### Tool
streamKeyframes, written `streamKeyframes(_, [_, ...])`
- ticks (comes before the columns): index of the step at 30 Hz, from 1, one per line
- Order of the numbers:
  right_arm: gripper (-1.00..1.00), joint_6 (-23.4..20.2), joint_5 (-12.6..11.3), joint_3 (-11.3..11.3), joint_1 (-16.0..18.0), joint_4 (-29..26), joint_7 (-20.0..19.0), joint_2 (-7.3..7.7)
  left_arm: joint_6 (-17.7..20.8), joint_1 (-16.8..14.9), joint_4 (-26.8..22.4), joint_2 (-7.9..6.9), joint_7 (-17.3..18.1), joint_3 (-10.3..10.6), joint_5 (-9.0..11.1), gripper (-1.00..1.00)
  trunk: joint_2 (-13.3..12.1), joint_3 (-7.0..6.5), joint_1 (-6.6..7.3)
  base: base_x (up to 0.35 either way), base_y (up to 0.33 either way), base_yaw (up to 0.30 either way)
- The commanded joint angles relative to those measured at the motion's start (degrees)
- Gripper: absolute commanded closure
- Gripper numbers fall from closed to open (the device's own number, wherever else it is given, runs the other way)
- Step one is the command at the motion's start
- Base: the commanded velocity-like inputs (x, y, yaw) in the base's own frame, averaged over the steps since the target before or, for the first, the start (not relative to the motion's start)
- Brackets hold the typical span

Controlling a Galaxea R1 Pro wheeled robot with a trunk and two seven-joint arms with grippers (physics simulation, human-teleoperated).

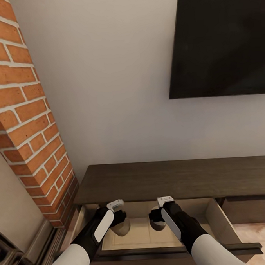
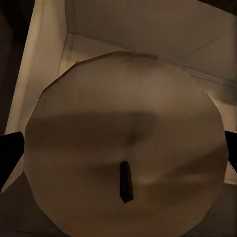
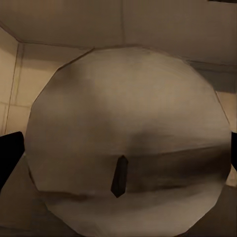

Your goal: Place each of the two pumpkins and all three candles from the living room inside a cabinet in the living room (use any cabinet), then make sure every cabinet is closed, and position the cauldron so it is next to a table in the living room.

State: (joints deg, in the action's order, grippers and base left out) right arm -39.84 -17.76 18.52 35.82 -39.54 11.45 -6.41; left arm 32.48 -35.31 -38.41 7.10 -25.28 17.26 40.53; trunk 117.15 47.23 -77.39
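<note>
Judging by the lower centre of the head view, two candles are being held over the cabinet's (image 1: 170, 179) open drawer (image 1: 214, 213), one candle (image 2: 126, 148) pinched by the left pincer (image 1: 121, 223), another candle (image 3: 128, 143) by the right pincer (image 1: 157, 219), with release and closing judged outstanding.

even, soft light over the head view; dim, blurry, shadow-banded close-ups in both wrist views

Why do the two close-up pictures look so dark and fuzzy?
In the left wrist view, the left candle sits so close to the camera that it looks soft and blurry, in dim brownish shade inside the drawer. The right wrist view is the same: the right candle looks fuzzy, with a dark shadow band across it. The head view is brighter and sharper, on the wall and bricks.
</note>
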Motion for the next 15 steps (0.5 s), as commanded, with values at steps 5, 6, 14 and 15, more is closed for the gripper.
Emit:
streamKeyframes(5, [1.0,0.14,-0.63,0.22,0.11,2.02,0.49,-0.04,-0.1,-0.05,0.4,-0.01,-0.29,0.27,0.35,1.0,0.03,0.06,-0.01,0.229,0.0,0.0])
streamKeyframes(6, [1.0,0.15,-0.63,0.22,0.11,2.28,0.49,-0.05,-0.07,-0.04,0.45,-0.02,-0.27,0.28,0.31,1.0,0.03,0.06,-0.01,0.118,0.0,0.0])
streamKeyframes(14, [1.0,0.13,-0.57,0.36,0.13,3.17,0.18,-1.55,0.01,-0.03,0.6,-0.01,-0.21,0.32,0.24,1.0,0.03,0.06,-0.01,0.034,0.0,0.0])
streamKeyframes(15, [1.0,0.13,-0.56,0.36,0.13,3.18,0.18,-1.71,0.01,-0.03,0.6,0.0,-0.21,0.32,0.24,1.0,0.03,0.06,-0.01,0.008,0.0,0.0])
